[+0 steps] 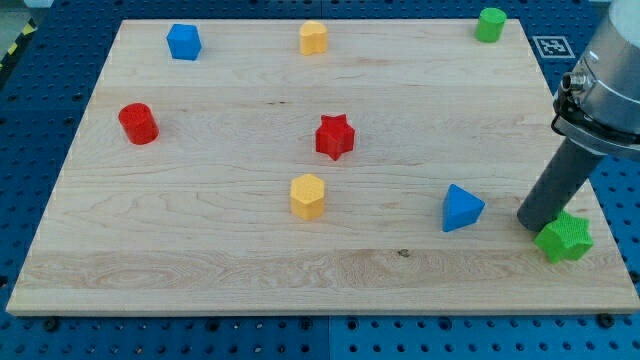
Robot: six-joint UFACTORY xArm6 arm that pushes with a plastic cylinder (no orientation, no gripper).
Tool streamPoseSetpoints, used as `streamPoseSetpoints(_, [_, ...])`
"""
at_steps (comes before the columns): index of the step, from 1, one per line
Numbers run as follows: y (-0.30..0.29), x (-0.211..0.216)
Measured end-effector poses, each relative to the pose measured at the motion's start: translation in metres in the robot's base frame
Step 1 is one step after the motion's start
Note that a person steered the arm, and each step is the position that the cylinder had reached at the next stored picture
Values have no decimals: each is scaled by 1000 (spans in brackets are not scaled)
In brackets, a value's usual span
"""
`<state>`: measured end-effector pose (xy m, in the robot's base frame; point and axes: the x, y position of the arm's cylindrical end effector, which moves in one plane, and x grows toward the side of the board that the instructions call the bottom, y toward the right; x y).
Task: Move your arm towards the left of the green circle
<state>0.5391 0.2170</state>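
The green circle (490, 23) is a short green cylinder at the view's top right corner of the wooden board (230, 250). My tip (533, 222) is at the end of the dark rod, far below the green circle near the view's right edge. It rests right beside a green star (564, 238), touching or nearly touching its upper left side. A blue triangle (461, 208) lies a little to the left of my tip.
A red star (335, 136) and a yellow hexagon (308, 196) sit mid-board. A second yellow block (313, 38) and a blue block (184, 42) are along the top. A red cylinder (138, 123) is at the left. The arm's grey body (610, 70) hangs over the right edge.
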Motion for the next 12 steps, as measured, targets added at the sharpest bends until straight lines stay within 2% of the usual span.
streamPoseSetpoints(3, [22,3])
streamPoseSetpoints(5, [-4,-44])
streamPoseSetpoints(7, [-6,-63])
streamPoseSetpoints(8, [-10,-87])
streamPoseSetpoints(10, [-23,-169])
streamPoseSetpoints(12, [-67,-202])
